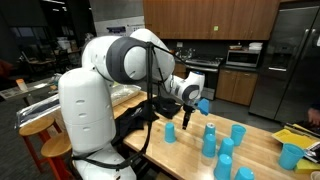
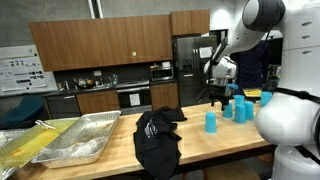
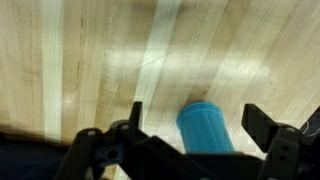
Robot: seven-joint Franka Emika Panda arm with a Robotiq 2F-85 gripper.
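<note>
The end effector (image 3: 192, 118) is fully open and holds nothing. The blue cup (image 3: 208, 130) stands upside down on the worktop (image 3: 90, 60), lower centre of the wrist view, directly beneath the jaw gap.

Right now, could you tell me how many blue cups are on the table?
8 cups: one below the fingers, six clustered beyond it, one apart; stacks may hide more.

Upside-down blue cup (image 3: 206, 127) on wooden countertop (image 3: 100, 60)
</note>
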